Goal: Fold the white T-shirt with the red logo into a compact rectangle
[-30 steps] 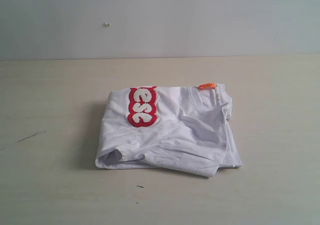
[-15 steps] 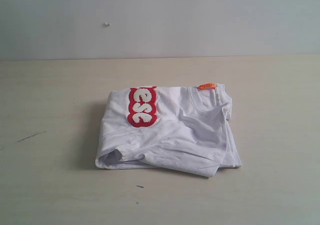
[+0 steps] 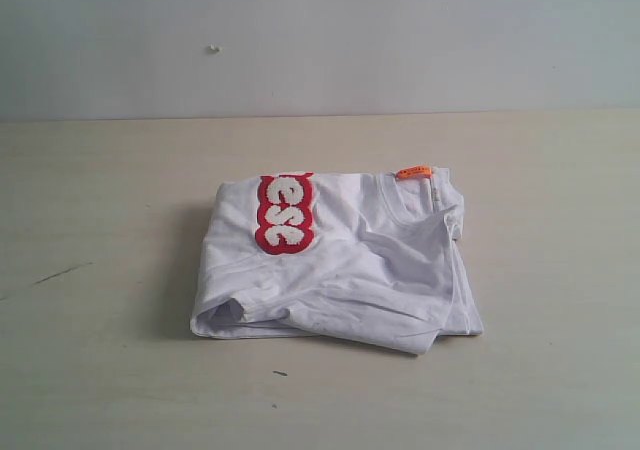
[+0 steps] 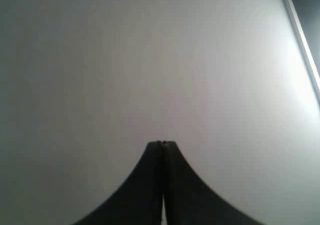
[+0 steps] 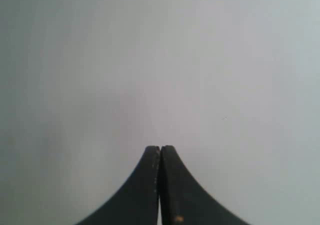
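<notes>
The white T-shirt (image 3: 340,270) lies folded on the table (image 3: 100,350), a little right of centre in the exterior view and nearer the middle of the surface than any edge. Its outline is a rough rectangle, not a tidy one: the near right corner runs to a point, and the upper layer is creased and rumpled across the right half.

The red logo (image 3: 284,213) sits on the top face at the far left of the bundle, running from the far fold edge toward the camera. Only part of its white lettering shows; the rest goes under the fold.

The ribbed collar (image 3: 400,205) curves across the far right part. The orange neck tag (image 3: 413,172) stands at the far edge just beside it. A sleeve opening (image 3: 225,313) gapes at the near left corner.

The table is pale and wood-toned. It carries a dark streak (image 3: 62,272) well left of the shirt and a small dark fleck (image 3: 279,373) just in front of it. A plain grey wall (image 3: 320,40) with one small speck (image 3: 213,49) stands behind.

The left hand (image 4: 161,144) is clenched, its dark fingertips pressed together with nothing between them. It faces a blank pale surface. The right hand (image 5: 160,148) is likewise clenched and empty, against a similar blank background. Neither hand touches the shirt.
</notes>
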Tool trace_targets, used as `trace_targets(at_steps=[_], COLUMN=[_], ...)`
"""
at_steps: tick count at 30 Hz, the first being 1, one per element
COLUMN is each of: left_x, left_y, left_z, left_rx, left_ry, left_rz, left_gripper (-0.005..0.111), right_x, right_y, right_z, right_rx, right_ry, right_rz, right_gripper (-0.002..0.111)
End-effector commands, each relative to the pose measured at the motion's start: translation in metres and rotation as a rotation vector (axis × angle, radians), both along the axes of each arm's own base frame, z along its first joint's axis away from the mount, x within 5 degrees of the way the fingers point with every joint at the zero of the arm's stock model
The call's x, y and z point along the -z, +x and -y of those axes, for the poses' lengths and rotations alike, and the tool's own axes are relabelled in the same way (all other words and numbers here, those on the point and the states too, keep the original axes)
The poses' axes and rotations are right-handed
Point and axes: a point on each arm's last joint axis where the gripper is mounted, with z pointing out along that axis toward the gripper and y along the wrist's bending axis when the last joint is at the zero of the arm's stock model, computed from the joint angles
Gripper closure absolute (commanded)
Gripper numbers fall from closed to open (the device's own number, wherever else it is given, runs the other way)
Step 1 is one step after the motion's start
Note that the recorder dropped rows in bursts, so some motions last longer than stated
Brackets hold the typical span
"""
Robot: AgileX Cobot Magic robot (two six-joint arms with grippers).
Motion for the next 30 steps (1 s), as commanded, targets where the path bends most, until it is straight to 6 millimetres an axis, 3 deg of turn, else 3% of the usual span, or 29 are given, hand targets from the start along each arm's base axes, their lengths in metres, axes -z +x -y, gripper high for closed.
trace_targets(at_steps=[1,9,13,19,30], left_x=[0.001,0.001,0.010,0.023,0.073], left_y=[0.001,0.002,0.012,0.028,0.066], left_z=[0.001,0.000,0.002,0.004,0.015], left_rx=[0.003,-0.022,-0.103,-0.200,-0.360], left_ry=[0.003,0.018,0.045,-0.073,-0.085], left_rz=[-0.008,0.001,-0.043,-0.066,-0.081], left_gripper=[0.107,0.107,0.107,0.107,0.107], right_x=[0.002,0.002,0.002,0.002,0.002], right_y=[0.002,0.002,0.002,0.002,0.002], right_z=[-0.001,-0.001,-0.001,-0.001,-0.001], right_rx=[0.006,0.006,0.006,0.006,0.005], right_ry=[-0.006,-0.006,-0.006,-0.006,-0.004], right_rz=[-0.007,-0.007,-0.007,-0.007,-0.008], right_gripper=[0.108,0.108,0.108,0.108,0.108])
